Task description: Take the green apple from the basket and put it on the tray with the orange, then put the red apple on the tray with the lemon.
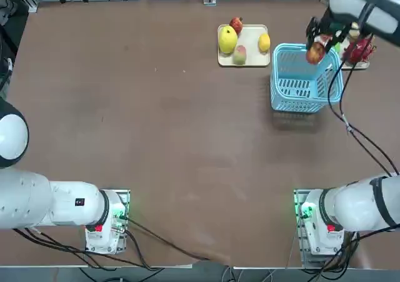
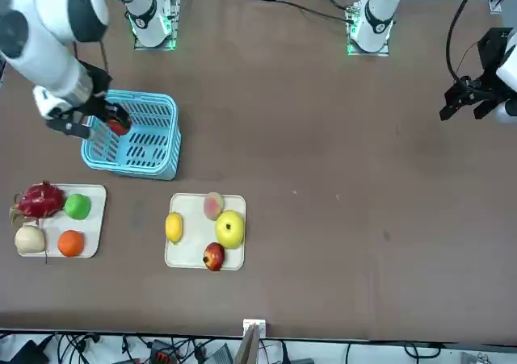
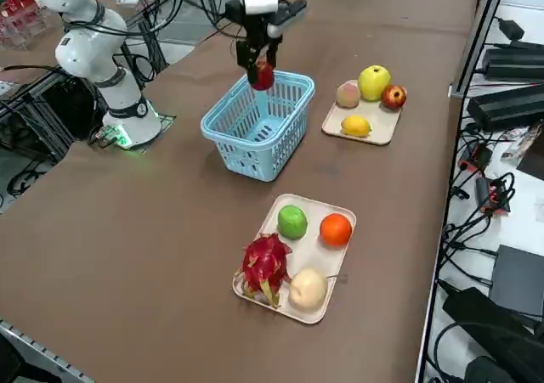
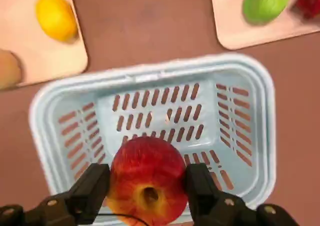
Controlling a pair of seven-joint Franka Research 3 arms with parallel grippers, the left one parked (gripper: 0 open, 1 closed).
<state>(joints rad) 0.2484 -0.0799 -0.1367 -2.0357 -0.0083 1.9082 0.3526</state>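
My right gripper (image 3: 260,67) is shut on the red apple (image 3: 262,76), holding it in the air over the light blue basket (image 3: 255,130). In the wrist view the apple (image 4: 146,181) sits between both fingers (image 4: 92,188) above the bare basket floor (image 4: 155,116). The green apple (image 2: 77,206) lies next to the orange (image 2: 71,242) on a beige tray (image 2: 94,221). The lemon (image 2: 174,227) lies on the other tray (image 2: 194,249). From overhead the gripper (image 1: 315,49) hangs over the basket's far right corner (image 1: 304,89).
A dragon fruit (image 2: 40,200) and a pale round fruit (image 2: 30,239) share the orange's tray. On the lemon's tray are a large yellow fruit (image 2: 229,228), a pale green-pink fruit (image 2: 213,205) and a small dark-red fruit (image 2: 213,257). Cables trail behind the right arm (image 1: 362,138).
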